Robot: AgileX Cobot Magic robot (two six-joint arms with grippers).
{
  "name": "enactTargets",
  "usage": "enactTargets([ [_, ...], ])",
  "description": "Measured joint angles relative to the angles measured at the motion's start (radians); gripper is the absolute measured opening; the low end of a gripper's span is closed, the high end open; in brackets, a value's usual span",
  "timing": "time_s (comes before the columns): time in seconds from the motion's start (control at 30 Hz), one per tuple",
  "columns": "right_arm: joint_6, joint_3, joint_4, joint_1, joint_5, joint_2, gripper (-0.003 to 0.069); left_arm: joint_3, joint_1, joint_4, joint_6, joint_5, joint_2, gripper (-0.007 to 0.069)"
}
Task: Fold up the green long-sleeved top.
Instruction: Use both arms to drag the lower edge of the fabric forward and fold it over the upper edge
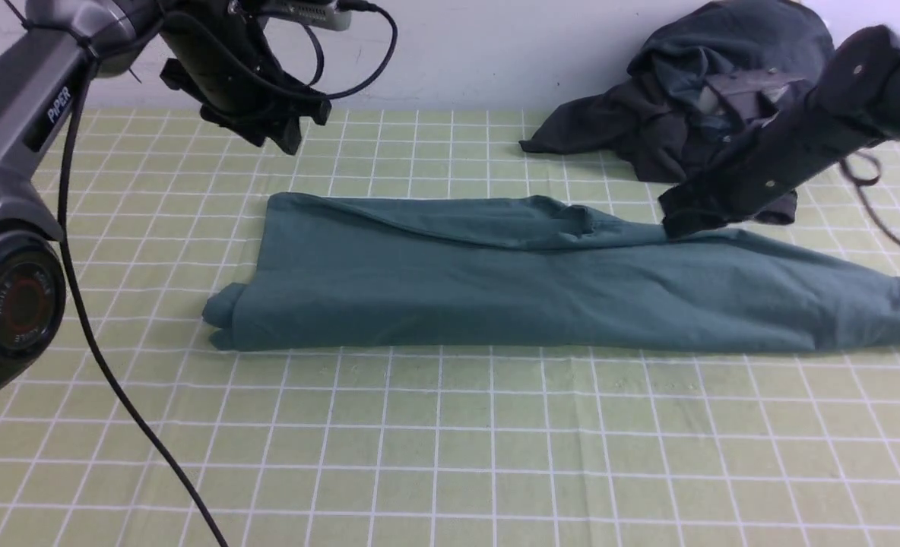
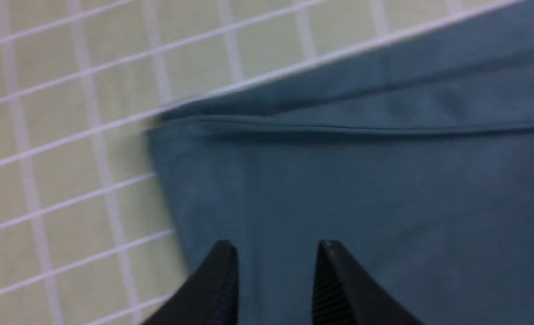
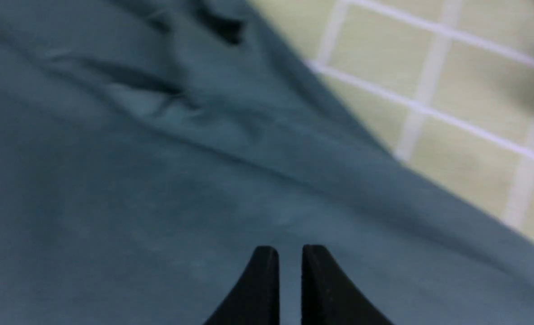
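**Green top folded into a long band; both grippers empty**

Front view. We find the green long-sleeved top [image 1: 541,281] lying across the middle of the table [image 1: 450,456]. It is folded into a long band that runs from the left half to the right edge. Its left end is a thick, rolled fold. The table carries a pale green checked cloth [image 1: 153,425]. A heap of dark garments [image 1: 693,99] sits at the far right corner, apart from the top. The left gripper [image 1: 279,133] hangs in the air above the far left part of the table, clear of the fabric. The right gripper [image 1: 674,220] is in the air above the top, towards the right. It is blurred and clear of the fabric.

Left wrist view. The left gripper [image 2: 276,248] has its jaws plainly apart with nothing between them. Below it lie a corner of the top and its seam line.

Right wrist view. The right gripper [image 3: 289,250] has its jaws barely parted, with only a thin slit between them and no cloth in it. Creased green fabric fills most of the picture.
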Motion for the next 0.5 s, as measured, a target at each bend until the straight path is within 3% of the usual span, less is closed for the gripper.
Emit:
enactTargets([
  [0.13, -0.231, 0.0, 0.129, 0.046, -0.036, 0.075, -0.0008, 0.04, -0.01, -0.177, 0.091, 0.005, -0.063, 0.0041],
  [0.23, -0.367, 0.0, 0.218, 0.07, -0.163, 0.131, -0.0011, 0.087, -0.034, -0.193, 0.109, 0.006, -0.124, 0.0007],
  [0.3, -0.468, -0.014, 0.349, 0.088, -0.383, 0.17, -0.0011, 0.167, -0.076, -0.149, 0.115, 0.006, -0.211, -0.0003],
  [0.37, -0.475, -0.034, 0.438, 0.089, -0.529, 0.197, -0.001, 0.238, -0.116, -0.077, 0.114, 0.006, -0.277, -0.0003],
  [0.5, -0.465, -0.081, 0.548, 0.059, -0.65, 0.198, 0.0015, 0.415, -0.173, 0.088, 0.073, 0.006, -0.439, -0.0003],
])
